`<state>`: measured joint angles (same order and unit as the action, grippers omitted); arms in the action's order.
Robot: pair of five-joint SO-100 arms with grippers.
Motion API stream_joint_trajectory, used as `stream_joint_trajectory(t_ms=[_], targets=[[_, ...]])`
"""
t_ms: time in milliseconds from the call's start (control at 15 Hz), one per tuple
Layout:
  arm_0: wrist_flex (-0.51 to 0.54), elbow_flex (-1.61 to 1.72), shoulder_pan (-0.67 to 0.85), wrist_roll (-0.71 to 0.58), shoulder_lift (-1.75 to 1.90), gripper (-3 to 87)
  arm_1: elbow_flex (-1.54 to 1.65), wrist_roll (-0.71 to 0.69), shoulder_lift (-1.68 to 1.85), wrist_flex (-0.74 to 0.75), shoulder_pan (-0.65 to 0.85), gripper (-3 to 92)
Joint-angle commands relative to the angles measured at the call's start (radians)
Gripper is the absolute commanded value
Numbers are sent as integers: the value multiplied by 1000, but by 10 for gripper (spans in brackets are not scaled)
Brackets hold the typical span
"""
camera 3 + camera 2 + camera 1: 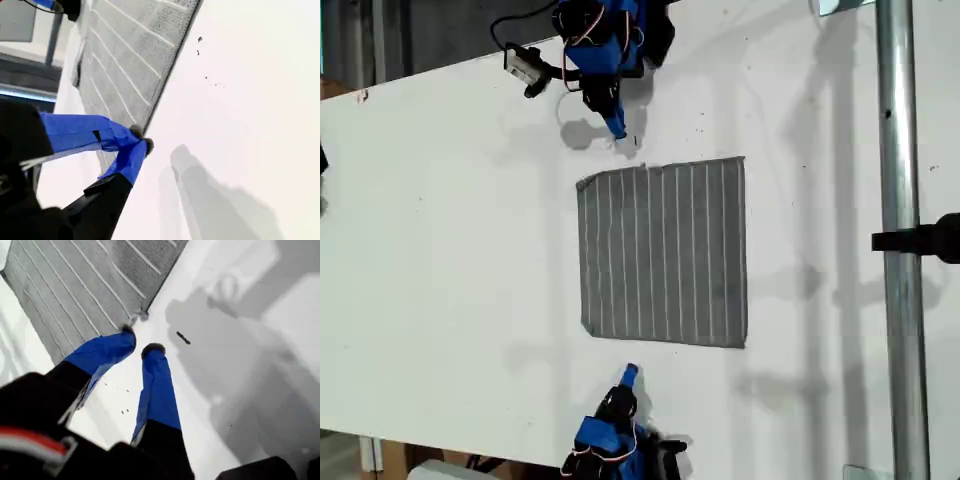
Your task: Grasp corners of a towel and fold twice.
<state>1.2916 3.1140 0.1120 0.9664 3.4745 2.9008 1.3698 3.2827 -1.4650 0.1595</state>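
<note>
Thin, limp towel point(665, 250) lying flat on the white table point(440, 250), just ahead of both sets of fingertips, not lifted.

Light and soft by the look of it, likely to sag and drape once raised, and liable to slide on the smooth tabletop, so best pinched right at a corner with a bite deep enough to catch the hem. Found just beyond the tips of my first gripper point(140, 340): one grey striped corner point(142, 315), with the jaws a little apart and nothing between them. Seen at my second gripper point(142, 142): tips pressed together at the towel's edge point(165, 85), the cloth stretching away beyond them; impossible to tell whether any fabric is caught there.
</note>
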Motion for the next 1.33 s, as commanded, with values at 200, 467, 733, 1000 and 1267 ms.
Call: stream_joint_trajectory(t_ms=[200,467,733,1000,1267], targets=[[2,5,114,482,3,-26,-17,6,12,-14,-51,-1],[2,5,110,485,3,-26,-156,-15,-14,-2,-115,-2],[2,5,112,483,3,-26,-736,-124,-695,-29,-316,-2],[2,5,114,488,3,-26,-1292,-207,-1272,-175,-565,-2],[2,5,115,489,3,-26,-1661,-178,-1603,-247,-742,-2]])
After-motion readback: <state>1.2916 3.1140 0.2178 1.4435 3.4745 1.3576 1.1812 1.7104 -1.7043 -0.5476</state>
